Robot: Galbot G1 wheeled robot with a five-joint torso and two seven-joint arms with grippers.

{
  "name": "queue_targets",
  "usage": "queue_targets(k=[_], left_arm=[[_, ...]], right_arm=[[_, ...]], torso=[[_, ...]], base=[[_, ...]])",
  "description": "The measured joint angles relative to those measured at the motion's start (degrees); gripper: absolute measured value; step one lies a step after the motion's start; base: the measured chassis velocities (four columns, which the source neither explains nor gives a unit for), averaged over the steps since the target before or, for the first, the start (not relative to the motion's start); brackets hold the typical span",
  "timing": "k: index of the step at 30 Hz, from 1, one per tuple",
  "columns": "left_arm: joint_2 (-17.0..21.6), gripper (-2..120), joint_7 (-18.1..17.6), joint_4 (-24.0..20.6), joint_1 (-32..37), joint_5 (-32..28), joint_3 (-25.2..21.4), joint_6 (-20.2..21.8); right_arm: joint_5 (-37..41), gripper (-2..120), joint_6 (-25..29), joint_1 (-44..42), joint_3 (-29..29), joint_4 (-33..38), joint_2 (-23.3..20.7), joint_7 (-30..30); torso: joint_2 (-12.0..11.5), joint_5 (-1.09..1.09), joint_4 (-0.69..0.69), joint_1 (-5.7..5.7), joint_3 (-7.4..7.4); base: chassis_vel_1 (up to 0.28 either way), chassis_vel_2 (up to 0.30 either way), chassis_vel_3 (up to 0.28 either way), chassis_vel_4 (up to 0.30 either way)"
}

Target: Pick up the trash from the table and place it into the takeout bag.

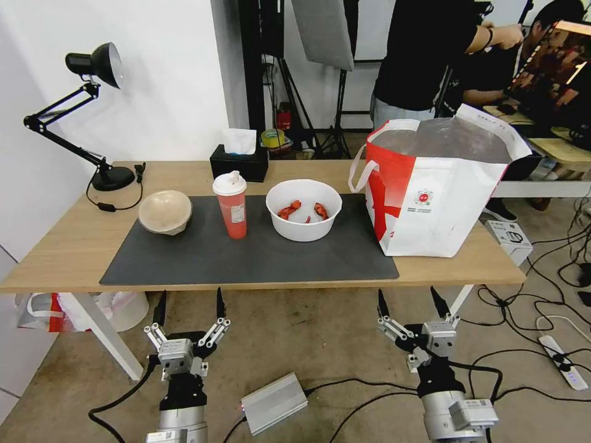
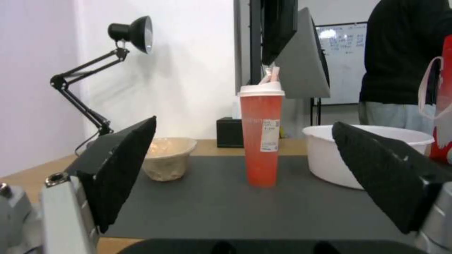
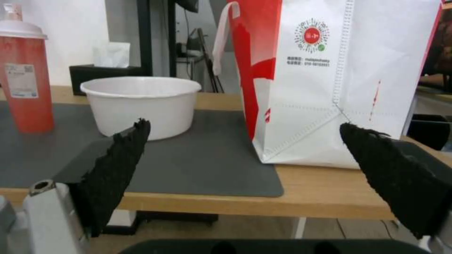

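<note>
On the light-wood table lies a dark grey mat with the trash on it: a beige pulp bowl at the left, a tall red cup with a white lid in the middle, and a white round bowl holding red scraps. The white-and-red takeout bag stands open at the table's right end. My left gripper and right gripper are open in front of the table's front edge, above the height of its top, both empty.
A black desk lamp and a black tissue box stand along the table's back edge. Below the table are cables, a silver box, a power strip and a thin red-and-white bag. People stand behind the takeout bag.
</note>
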Motion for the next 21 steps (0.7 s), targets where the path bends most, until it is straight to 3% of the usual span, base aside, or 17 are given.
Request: queue_targets(k=[11,13,21], left_arm=[[-0.1,97,0.0,0.0,0.0,-0.2,-0.1,0.5],[-0.7,91,0.3,-0.8,0.3,-1.2,-0.5,3.1],[-3.1,96,1.8,-3.8,1.3,-5.5,-2.0,13.1]], right_arm=[[0.4,100,-2.6,-0.1,0.8,0.4,0.5,-1.5],[1.1,100,-7.0,-0.4,2.0,1.4,1.4,-4.3],[3.1,100,-17.7,-1.0,5.1,3.8,3.7,-11.2]], torso=[[0.0,0.0,0.0,0.0,0.0],[0.0,0.0,0.0,0.0,0.0],[0.0,0.0,0.0,0.0,0.0]], base=[[0.0,0.0,0.0,0.0],[0.0,0.0,0.0,0.0],[0.0,0.0,0.0,0.0]])
